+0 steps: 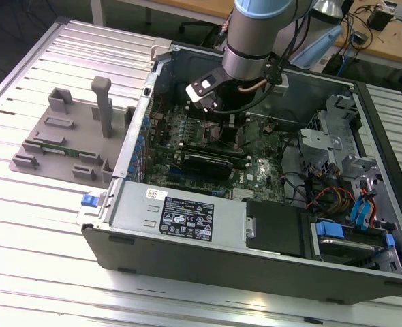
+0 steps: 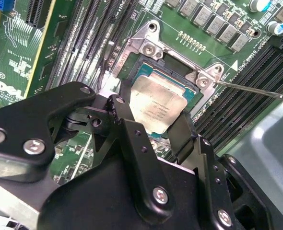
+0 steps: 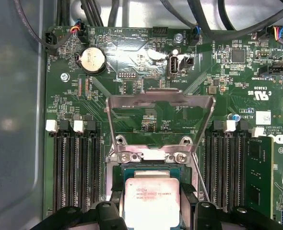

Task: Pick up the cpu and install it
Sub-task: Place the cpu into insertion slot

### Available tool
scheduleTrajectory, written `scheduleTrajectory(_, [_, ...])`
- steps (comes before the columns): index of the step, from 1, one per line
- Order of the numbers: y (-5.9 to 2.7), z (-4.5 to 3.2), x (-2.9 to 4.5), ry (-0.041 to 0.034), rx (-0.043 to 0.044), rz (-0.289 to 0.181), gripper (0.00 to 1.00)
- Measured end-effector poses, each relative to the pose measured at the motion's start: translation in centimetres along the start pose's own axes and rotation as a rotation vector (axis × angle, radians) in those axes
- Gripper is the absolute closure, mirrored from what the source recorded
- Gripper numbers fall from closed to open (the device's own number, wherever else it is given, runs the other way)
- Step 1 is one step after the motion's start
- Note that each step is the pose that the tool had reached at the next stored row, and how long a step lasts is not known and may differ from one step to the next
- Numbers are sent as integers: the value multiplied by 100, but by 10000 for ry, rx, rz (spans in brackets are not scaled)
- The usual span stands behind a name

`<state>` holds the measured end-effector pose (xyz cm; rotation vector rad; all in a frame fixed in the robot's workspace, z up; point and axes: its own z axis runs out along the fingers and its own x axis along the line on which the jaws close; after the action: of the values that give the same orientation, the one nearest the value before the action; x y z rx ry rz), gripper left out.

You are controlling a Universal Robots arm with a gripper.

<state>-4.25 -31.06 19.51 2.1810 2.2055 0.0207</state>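
Observation:
The cpu [image 2: 156, 108] [image 3: 152, 201] is a flat square chip with a silvery top plate and a thin green edge. It sits between my gripper's [image 2: 151, 122] [image 3: 152, 211] two black fingers [image 2: 124, 120], which press on its opposite sides, so the gripper is shut on it. The chip is at the motherboard socket [image 2: 148, 48], level with or just above the socket's bed; I cannot tell which. The socket's metal load plate [image 3: 160, 103] is swung open. In the exterior view the arm's wrist [image 1: 211, 92] reaches down into the open computer case [image 1: 187, 218].
Black memory slots [image 3: 74, 167] [image 3: 225, 167] flank the socket, and a thin retention lever [image 2: 256, 91] sticks out beside it. A grey fixture tray [image 1: 71, 139] lies at the exterior view's left. Drive cage and cables [image 1: 351, 191] fill the case's right end.

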Motion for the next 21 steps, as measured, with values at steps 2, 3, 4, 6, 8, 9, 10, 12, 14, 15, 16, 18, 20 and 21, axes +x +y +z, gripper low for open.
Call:
scheduleTrajectory(2, [0, 4, 1, -3, -2, 0, 45])
scheduleTrajectory(3, [0, 5, 2, -1, -3, 1, 45])
scheduleTrajectory(4, [0, 5, 2, 0, -3, 1, 45])
scheduleTrajectory(6, [0, 5, 2, -1, -4, 1, 45])
scheduleTrajectory(8, [1, 10, 4, 16, -12, 2, 45])
scheduleTrajectory(9, [1, 10, 4, 11, -13, 2, 38])
scheduleTrajectory(10, [1, 9, 4, 7, -11, 2, 38])
scheduleTrajectory(12, [0, 6, 2, 0, -4, 1, 38])
scheduleTrajectory(14, [0, 0, 2, 0, -4, 1, 38])
scheduleTrajectory(15, [1, -12, 2, 1, -5, 2, 38])
scheduleTrajectory(16, [2, -55, 1, 0, -4, 2, 38])
scheduleTrajectory(18, [8, -226, -3, 0, -4, 1, 38])
scheduleTrajectory(20, [9, -241, -3, 2, -5, 1, 38])
scheduleTrajectory(21, [9, -243, -2, 2, -5, 1, 38])
